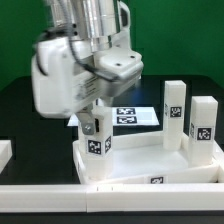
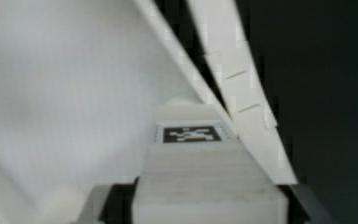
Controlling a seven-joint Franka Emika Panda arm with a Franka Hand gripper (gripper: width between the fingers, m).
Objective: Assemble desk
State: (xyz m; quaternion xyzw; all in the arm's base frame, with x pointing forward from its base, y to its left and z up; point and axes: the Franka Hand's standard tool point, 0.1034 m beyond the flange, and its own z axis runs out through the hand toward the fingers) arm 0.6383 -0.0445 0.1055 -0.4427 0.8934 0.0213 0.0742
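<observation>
- The tabletop (image 1: 150, 165), the biggest part, is a white rectangular tray with a raised rim. It lies on the black desk (image 1: 20, 110) toward the front, just inside the white border rail (image 1: 110, 190). It looks like stiff, light moulded plastic with a smooth, probably slippery face. It seems too broad for the jaws, so the rim edge would be the place to take it.
- Three short blocky white legs stand upright at its corners: the far leg (image 1: 175, 105), the right-hand leg (image 1: 203, 128) at the exterior view's right, and the near leg (image 1: 95, 140) at the exterior view's left. Each looks rigid and light, with flat opposite sides that suit a pinch high up, clear of the socket.
- The jaws sit right over the near leg. In the wrist view they flank that leg (image 2: 194, 170), and they are closed on it.
- Each leg carries a small black-and-white tag (image 2: 194, 133). The marker board (image 1: 135, 117) lies behind.
</observation>
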